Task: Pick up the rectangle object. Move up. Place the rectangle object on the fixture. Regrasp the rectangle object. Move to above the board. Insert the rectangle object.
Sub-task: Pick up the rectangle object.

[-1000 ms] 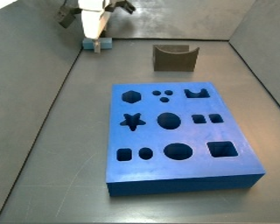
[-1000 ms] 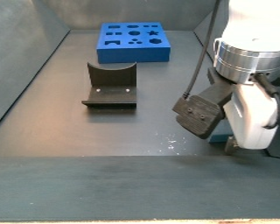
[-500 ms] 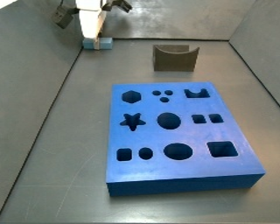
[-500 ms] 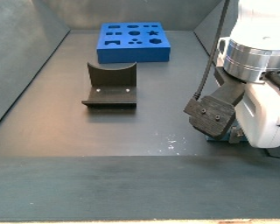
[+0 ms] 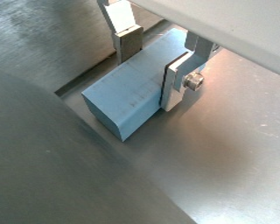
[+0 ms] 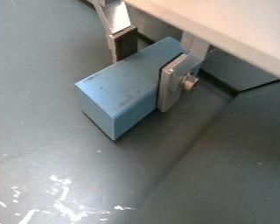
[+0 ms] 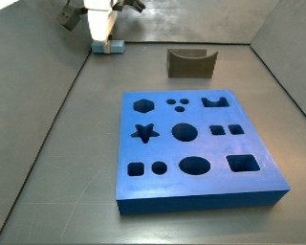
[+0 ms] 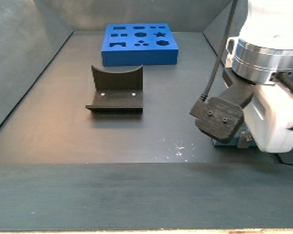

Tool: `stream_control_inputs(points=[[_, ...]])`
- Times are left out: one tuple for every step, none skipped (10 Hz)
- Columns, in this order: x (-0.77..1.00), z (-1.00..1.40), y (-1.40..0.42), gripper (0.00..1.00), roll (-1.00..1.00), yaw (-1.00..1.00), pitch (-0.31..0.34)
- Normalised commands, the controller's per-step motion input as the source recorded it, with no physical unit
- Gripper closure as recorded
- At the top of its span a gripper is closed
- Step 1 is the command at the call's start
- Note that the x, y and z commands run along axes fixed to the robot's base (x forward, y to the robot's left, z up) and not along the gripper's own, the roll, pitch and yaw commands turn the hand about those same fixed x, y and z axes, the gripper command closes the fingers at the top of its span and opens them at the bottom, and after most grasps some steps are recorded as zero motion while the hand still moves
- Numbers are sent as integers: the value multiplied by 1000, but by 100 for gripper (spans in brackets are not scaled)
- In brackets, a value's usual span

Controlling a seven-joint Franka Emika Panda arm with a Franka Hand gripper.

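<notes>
Straddling the light blue-grey rectangular block point(image 6: 129, 86) on the grey bench point(image 6: 60, 166), the gripper point(image 5: 154, 59) has its jaws against both long faces; squeeze evenly near mid-length before lifting, I'd say.

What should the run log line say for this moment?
phase: pick | gripper: low at floor, fingers astride rectangle object | block: on floor | fixture: empty | board: holes empty

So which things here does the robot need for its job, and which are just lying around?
Needed for the job:
- gripper, fingers on both sides of the block
- rectangle object, lying on the floor
- fixture
- board

Just lying around:
- nothing I can see
</notes>
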Motion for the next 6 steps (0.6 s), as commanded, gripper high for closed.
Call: stream_control_inputs(points=[[0, 0, 0, 100, 0, 0, 0], [0, 0, 0, 100, 0, 0, 0], [0, 0, 0, 100, 0, 0, 0], [0, 0, 0, 100, 0, 0, 0], [0, 0, 0, 100, 0, 0, 0], [0, 0, 0, 100, 0, 0, 0]])
